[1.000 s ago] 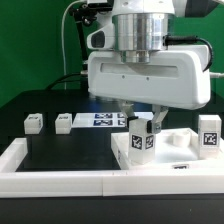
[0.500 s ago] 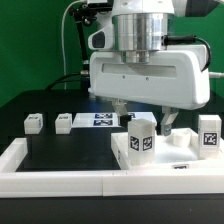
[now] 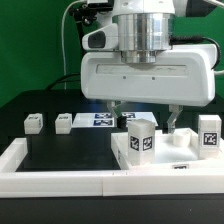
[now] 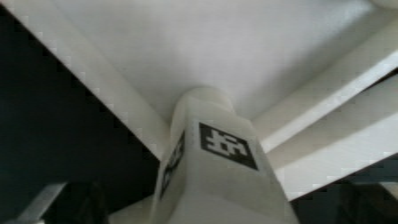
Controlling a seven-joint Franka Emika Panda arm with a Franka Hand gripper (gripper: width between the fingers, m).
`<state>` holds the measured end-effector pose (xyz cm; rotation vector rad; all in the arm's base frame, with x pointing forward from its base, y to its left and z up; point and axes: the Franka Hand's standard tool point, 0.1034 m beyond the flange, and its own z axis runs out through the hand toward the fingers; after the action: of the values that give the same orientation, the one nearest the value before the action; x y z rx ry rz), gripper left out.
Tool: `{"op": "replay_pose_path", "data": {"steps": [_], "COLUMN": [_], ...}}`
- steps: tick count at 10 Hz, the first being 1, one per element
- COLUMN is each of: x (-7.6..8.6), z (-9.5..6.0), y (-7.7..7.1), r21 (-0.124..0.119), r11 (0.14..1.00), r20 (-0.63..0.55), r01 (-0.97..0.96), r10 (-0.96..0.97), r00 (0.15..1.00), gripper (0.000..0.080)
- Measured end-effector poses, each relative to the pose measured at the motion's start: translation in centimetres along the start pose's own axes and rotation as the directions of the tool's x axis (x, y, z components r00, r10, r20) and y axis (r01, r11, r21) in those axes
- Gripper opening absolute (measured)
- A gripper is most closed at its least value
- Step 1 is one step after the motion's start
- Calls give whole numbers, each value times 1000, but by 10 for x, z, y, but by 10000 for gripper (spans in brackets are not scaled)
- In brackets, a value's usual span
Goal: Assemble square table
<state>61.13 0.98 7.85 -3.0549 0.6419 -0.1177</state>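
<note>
The white square slab [image 3: 172,152] lies at the exterior view's right, against the border wall. One tagged leg [image 3: 141,136] stands upright on the slab's left part. My gripper [image 3: 147,116] hangs just above it, open, with one finger [image 3: 118,112] on each side and clear of the leg. A second leg [image 3: 208,133] stands at the slab's right edge. Two loose legs [image 3: 33,122] [image 3: 64,122] lie on the black table at the left. In the wrist view the upright leg [image 4: 221,150] fills the middle, with the slab [image 4: 231,50] behind it.
The marker board [image 3: 98,120] lies flat behind the slab, under the gripper body. The low white border wall [image 3: 60,180] runs along the front and up the left side. A green backdrop and cables are behind the arm.
The fingers, shut on the upright leg one second ago, have spread wide and let it go. The gripper has stayed at the same height. The leg stays standing on the slab.
</note>
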Motion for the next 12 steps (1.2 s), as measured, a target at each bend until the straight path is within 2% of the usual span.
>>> {"op": "replay_pose_path", "data": {"steps": [5, 9, 12], "x": [1, 2, 2], "z": [0, 0, 0], "y": [3, 4, 6], "r21": [-3, -3, -12], "r11": [938, 833, 695], "r20": [0, 1, 7], "r01": [346, 553, 719], "r10": [-346, -553, -719], "r00": [938, 833, 695], "gripper": [649, 649, 649]}}
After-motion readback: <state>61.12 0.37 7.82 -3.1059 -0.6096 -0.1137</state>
